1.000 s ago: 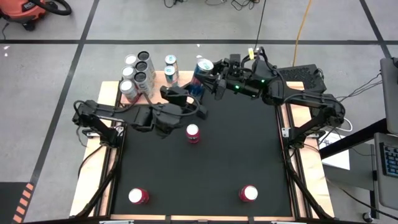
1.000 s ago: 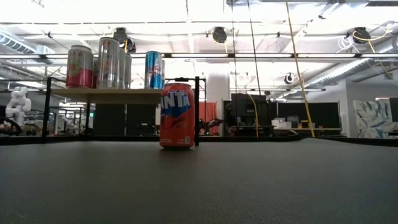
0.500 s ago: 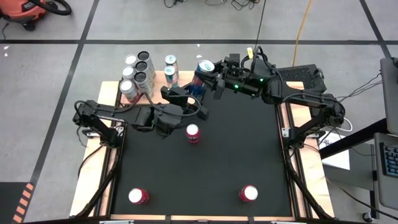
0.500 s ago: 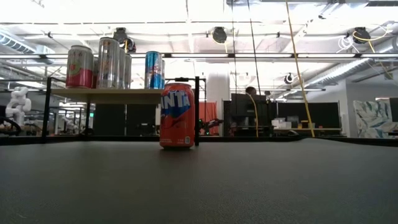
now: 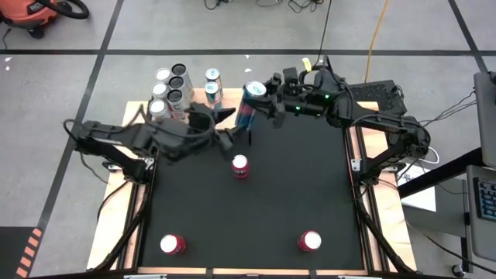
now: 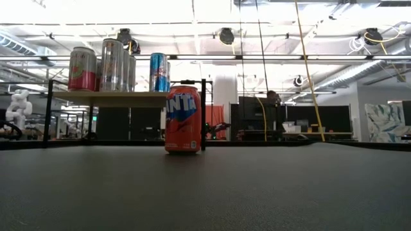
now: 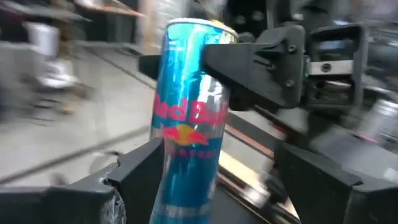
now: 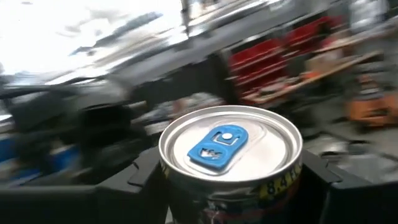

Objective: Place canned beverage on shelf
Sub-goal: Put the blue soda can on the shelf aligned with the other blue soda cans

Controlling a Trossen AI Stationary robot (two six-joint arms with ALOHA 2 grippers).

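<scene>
A tall blue and silver canned beverage [image 7: 186, 118] stands upright in the air just off the right end of the shelf [image 5: 198, 99], a pale wood board on thin black supports. My right gripper [image 5: 262, 101] is shut on the can's upper part. My left gripper [image 7: 217, 158] is open and level. Its fingers stand either side of the can's lower half; I cannot tell whether the nearer finger touches it. Several cans [image 5: 172, 87] stand on the shelf. The low view shows the shelf [image 6: 109, 98] and no gripper. My right gripper pinches the can's upper wall just below the rim [image 8: 186, 180] between its two fingers [image 8: 146, 177]. They reach in about level from the table's right side. The can top [image 8: 231, 146] faces up. The can stays upright, lifted clear of the table.
An orange can [image 5: 240, 165] stands on the black mat near the middle of the table, in front of the shelf's right post [image 6: 203, 114]. Two more red cans [image 5: 172, 244] [image 5: 310, 241] stand near the front edge. Open mat lies between them.
My left arm has swung back toward the table's left edge and risen a little. Its gripper has turned, with the fingers still beside the can. The can has stayed upright in my right gripper, off the shelf's right end.
</scene>
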